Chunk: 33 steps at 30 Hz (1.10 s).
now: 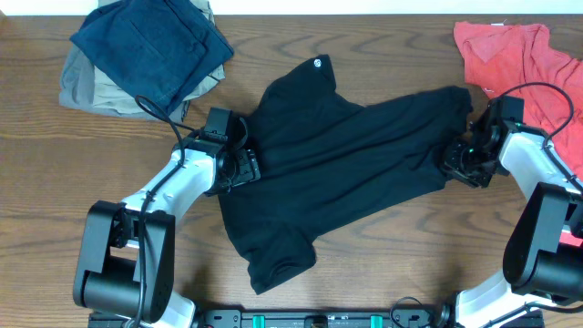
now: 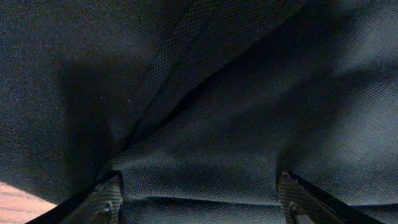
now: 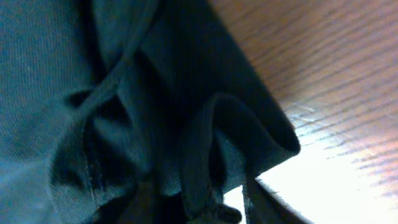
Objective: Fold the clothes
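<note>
While right fingers (image 3: pixel 264 208) pinch black garment (image 1: pixel 364 155) hem beside open tabletop (image 3: pixel 348 74), left fingers (image 2: pixel 106 199) sit wide

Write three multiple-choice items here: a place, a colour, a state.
1. Where does the red shirt lie? A) far right B) far left C) near edge, middle
2. What colour is the top garment at far left? A) khaki B) navy C) white
3. How do the fingers of the left gripper stand? A) shut on the red shirt B) shut, empty C) wide apart on the black garment
Answers: 1 A, it lies at the far right. 2 B, the navy garment lies on the khaki garment. 3 C, both tips show far apart over black fabric.
</note>
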### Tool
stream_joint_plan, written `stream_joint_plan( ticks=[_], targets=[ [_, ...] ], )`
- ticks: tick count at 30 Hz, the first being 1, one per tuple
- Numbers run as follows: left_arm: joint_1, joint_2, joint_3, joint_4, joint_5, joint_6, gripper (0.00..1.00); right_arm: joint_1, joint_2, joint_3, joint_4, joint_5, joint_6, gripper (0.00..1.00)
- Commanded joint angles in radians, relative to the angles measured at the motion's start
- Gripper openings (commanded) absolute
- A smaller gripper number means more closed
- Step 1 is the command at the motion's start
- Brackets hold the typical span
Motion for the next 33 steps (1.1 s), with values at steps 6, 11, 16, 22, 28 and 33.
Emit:
stream_joint_plan(
  ticks=[6, 11, 16, 22, 28, 33],
  targets=[
    [0.005, 0.020, 0.005, -0.016, -0.012, 0.006, 0.81, -0.018, -0.005, 0.032, -0.044, -0.007, 0.005, 0.01],
    [0.005, 0.020, 0.005, -0.027, -0.012, 0.006, 0.81, -0.064, -0.032, 0.138, -0.211, 0.058, 0.004, 0.01],
    [0.005, 0.020, 0.005, -0.026, -0.012, 0.006, 0.81, -0.101, -0.089, 0.188, -0.390, 0.195, 0.013, 0.01],
    [0.005, 0.020, 0.005, -0.027, -0.012, 0.006, 0.81, -0.131, -0.175, 0.181, -0.505, 0.206, 0.117, 0.01],
    [0.005, 0.020, 0.005, -0.069, 0.004, 0.007, 0.91, -0.142, -0.321, 0.108, -0.535, 0.256, 0.156, 0.01],
    [0.005, 0.002, 0.008, -0.124, 0.004, 0.007, 0.91, -0.150, -0.475, -0.025, -0.526, 0.336, 0.275, 0.01]
  ],
)
